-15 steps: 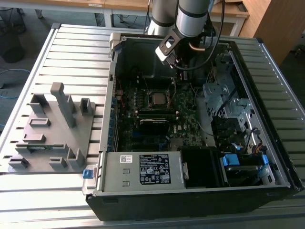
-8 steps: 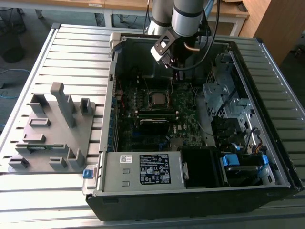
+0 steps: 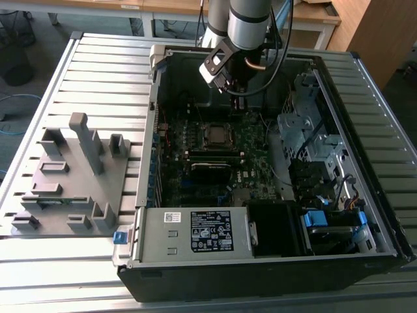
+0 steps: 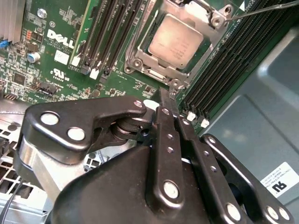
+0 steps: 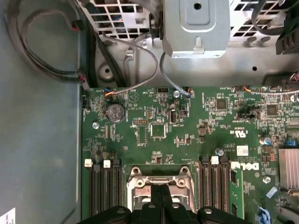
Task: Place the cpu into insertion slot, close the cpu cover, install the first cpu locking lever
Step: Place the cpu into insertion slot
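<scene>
The cpu (image 4: 176, 39) lies in the insertion slot (image 4: 140, 60); the hand (image 4: 168, 100), pressed together, hovers near it.

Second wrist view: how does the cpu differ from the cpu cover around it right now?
The cpu is a solid square plate with a dull, matte grey top; the cpu cover is an open frame with a square window, shinier at its edges. The cpu sits inside that window, while the cpu cover rings it and reaches out to bolted corners. Both are metal and lie flat on the board.
</scene>
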Available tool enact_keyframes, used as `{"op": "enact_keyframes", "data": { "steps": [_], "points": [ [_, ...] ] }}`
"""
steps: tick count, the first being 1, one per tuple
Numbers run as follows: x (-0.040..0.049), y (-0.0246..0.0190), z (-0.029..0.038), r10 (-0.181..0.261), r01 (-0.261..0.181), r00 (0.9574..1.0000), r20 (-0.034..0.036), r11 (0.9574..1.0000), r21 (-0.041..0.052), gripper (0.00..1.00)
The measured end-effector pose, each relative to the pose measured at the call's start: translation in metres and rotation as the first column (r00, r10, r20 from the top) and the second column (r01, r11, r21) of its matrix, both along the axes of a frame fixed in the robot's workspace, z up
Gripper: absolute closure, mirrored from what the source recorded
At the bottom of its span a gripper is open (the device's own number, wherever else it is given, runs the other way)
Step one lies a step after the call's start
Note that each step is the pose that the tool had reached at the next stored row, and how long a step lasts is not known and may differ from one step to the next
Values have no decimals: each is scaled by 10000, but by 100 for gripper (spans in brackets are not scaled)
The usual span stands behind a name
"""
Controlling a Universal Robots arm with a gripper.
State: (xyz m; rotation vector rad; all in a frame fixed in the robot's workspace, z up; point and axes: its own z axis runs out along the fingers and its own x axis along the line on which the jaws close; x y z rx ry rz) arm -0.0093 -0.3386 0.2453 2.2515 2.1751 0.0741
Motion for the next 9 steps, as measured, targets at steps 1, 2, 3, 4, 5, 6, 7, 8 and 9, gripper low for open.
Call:
{"op": "enact_keyframes", "data": {
  "steps": [1, 2, 3, 4, 5, 6, 7, 8, 9],
  "points": [
    [0, 0, 0, 1, -1, 10000, -1, 10000, -1, 90],
    [0, 0, 0, 1, -1, 10000, 0, 10000, 0, 90],
    [0, 0, 0, 1, -1, 10000, 0, 10000, 0, 90],
    [-1, 0, 0, 1, -1, 10000, 0, 10000, 0, 90],
    [-1, 0, 0, 0, 0, 10000, -12, 10000, 1, 90],
    [-1, 0, -2, 0, 0, 10000, -58, 10000, 4, 90],
    [-1, 0, -4, -1, 1, 9999, -144, 10000, 1, 90],
    [-1, 0, -6, 0, 0, 9997, -237, 10000, 0, 90],
    [-1, 0, -8, 0, 0, 9995, -313, 10000, 0, 90]
  ]
}}
